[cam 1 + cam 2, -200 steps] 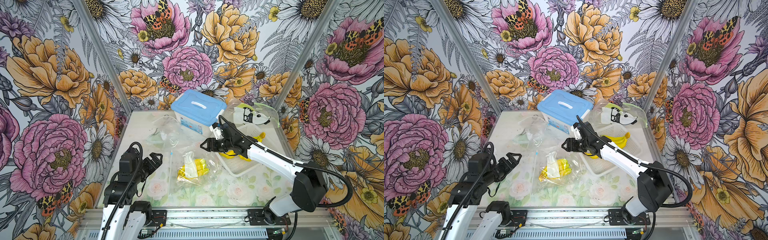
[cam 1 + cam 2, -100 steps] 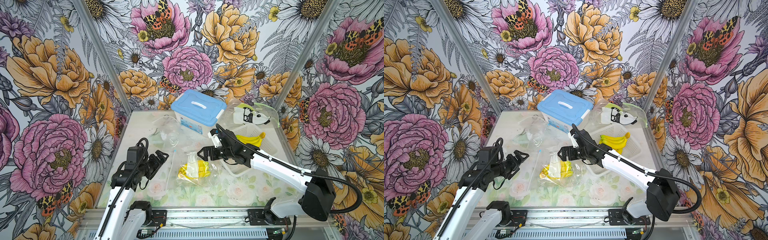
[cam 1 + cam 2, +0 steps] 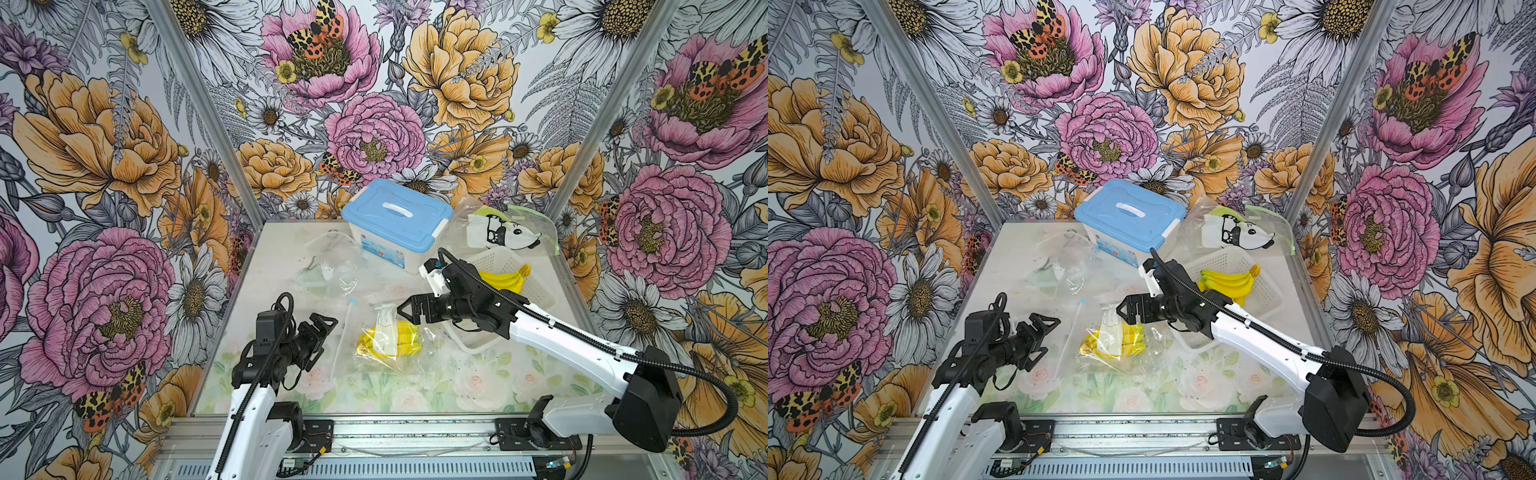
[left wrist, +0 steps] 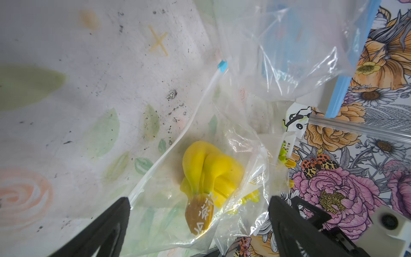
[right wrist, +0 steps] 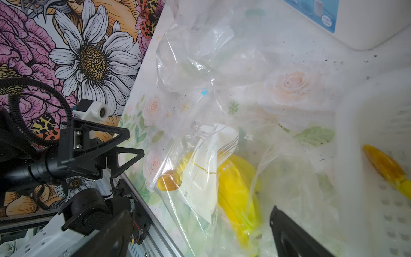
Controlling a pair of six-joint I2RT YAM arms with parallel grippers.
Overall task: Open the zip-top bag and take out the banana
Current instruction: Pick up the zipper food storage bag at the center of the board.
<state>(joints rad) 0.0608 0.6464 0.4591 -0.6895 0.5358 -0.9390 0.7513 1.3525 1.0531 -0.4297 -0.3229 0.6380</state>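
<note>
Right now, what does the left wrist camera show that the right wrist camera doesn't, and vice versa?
Only the left wrist view: the panda-print bag and the right arm's camera housing. Only the right wrist view: the left gripper, open, the front rail, and a clear look at the white basket with a loose banana in it. Both: the bagged banana inside the zip-top bag, and its blue slider.

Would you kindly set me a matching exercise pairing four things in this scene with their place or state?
Things:
1. blue-lidded box
2. white basket
3. zip-top bag
4. right gripper

Places or states:
A. open, close to the bag
B. holds loose bananas
C. at the back, lid on
D. in the middle, banana bunch inside

Pairs: 1-C, 2-B, 3-D, 4-A
</note>
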